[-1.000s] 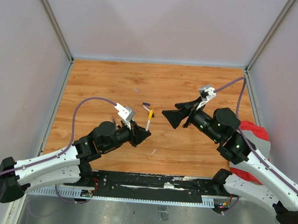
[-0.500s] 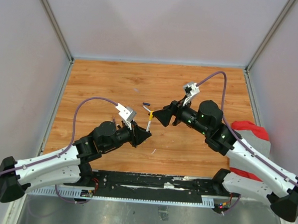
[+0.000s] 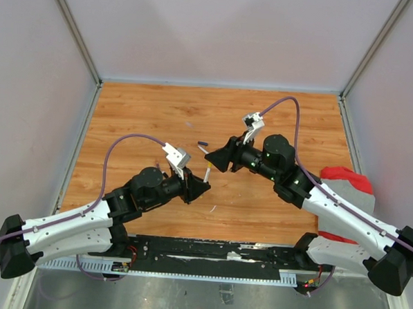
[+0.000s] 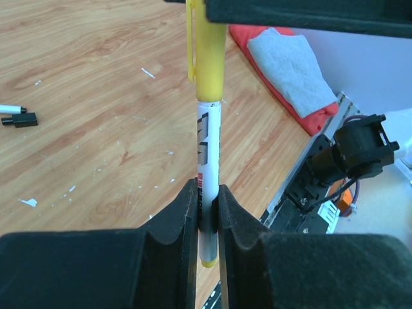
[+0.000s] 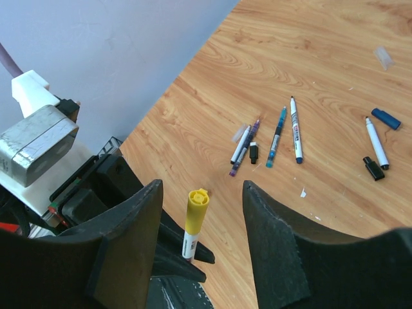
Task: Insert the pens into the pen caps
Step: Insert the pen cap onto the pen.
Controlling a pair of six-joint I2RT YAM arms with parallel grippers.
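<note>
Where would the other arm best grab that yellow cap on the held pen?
I'd grip the yellow cap by its round sides, above its joint with the pen, coming from the cap's free end so the right end effector straddles it. The left end effector clamps the pen low on the barrel, leaving the cap exposed; avoid the clip.

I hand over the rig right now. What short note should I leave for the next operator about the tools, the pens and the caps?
Left tool: shut on the lower barrel of a pen.
Right tool: open, its fingers on either side of the yellow cap, not touching it.
Done: the yellow cap sits on that pen's top end; whether fully seated, I cannot tell.
To do: loose pens, black caps and a blue cap lie separate on the table.
</note>
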